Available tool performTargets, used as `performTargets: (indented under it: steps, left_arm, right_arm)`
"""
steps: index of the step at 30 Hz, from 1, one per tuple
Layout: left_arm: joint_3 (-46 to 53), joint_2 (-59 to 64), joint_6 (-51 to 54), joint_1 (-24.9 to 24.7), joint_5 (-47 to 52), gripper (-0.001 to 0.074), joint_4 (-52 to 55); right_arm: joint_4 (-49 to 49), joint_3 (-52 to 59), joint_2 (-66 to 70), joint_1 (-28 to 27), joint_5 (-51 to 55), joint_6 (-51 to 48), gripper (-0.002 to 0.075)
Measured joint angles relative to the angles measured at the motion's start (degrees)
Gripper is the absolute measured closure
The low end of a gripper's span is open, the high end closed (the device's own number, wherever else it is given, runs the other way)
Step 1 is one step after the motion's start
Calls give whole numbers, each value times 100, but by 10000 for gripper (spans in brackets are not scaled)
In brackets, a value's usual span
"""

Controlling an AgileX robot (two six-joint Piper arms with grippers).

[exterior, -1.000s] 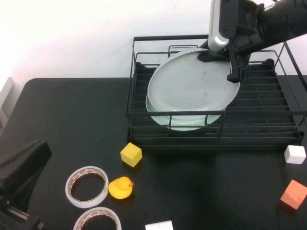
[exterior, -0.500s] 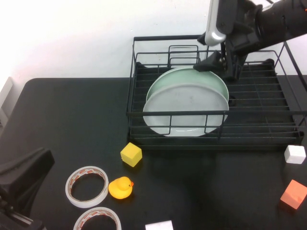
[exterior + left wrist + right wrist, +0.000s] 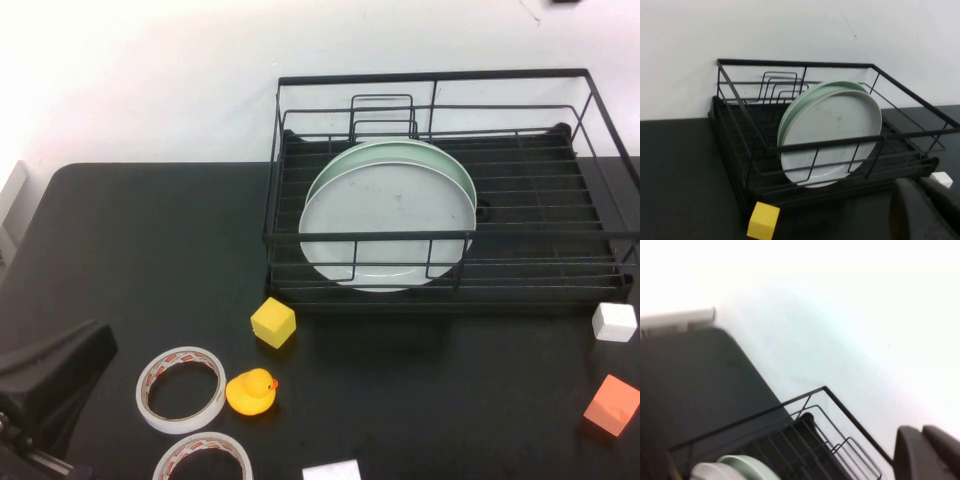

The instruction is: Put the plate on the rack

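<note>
Right pincer [image 3: 926, 452] clenched on nothing, raised well above the far edge of the desk; in the high view only a dark speck of my arm shows at the top edge. Its wrist view looks down on the wall, the desk's far left and one corner of the rack [image 3: 810, 405]

Left pincer [image 3: 925, 210] clenched too, empty, parked high above the desk's near left corner, facing the rack [image 3: 765, 150]

Plate [image 3: 388, 228] released; it sits in the rack [image 3: 590, 160], left half, tilted up on its near rim and leaning back against the green plate [image 3: 445, 152], which shows as a crescent behind its far edge. Faint dark smudges on its face. Front rail of the rack crosses in front of it. Wire loops stand behind both plates at the rack's back

On the desk [image 3: 150, 250] in front of the rack: yellow cube [image 3: 273, 322] just off the rack's near left corner, duck [image 3: 251, 391] nearer me, two tape rolls [image 3: 181, 388] beside the duck, toward the near edge. White cube [image 3: 614, 321] off the rack's near right corner, orange cube [image 3: 611, 405] nearer still. White block [image 3: 331, 470] cut off by the near edge
</note>
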Motion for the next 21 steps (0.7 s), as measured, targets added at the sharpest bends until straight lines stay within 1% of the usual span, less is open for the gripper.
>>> performTargets:
  steps: [2,5,9,14,17,21]
  left_arm:
    - [0,0,36,0,0,736,-57]
    - [0,0,300,0,-150,736,-70]
    - [0,96,459,0,-429,736,-8]
    - [0,263,473,0,-547,736,32]
    - [0,277,473,0,-547,736,32]
    - [0,277,473,0,-536,736,21]
  right_arm:
    - [0,193,-332,-90,140,311,716]
    - [13,824,-869,-123,170,430,719]
    - [496,1922,-1727,-123,-42,231,721]
    - [1700,3467,-3028,-123,-522,-578,721]
    - [2607,4225,-3822,-123,-701,-1318,721]
    - [3387,5015,-4756,-123,-840,-1978,721]
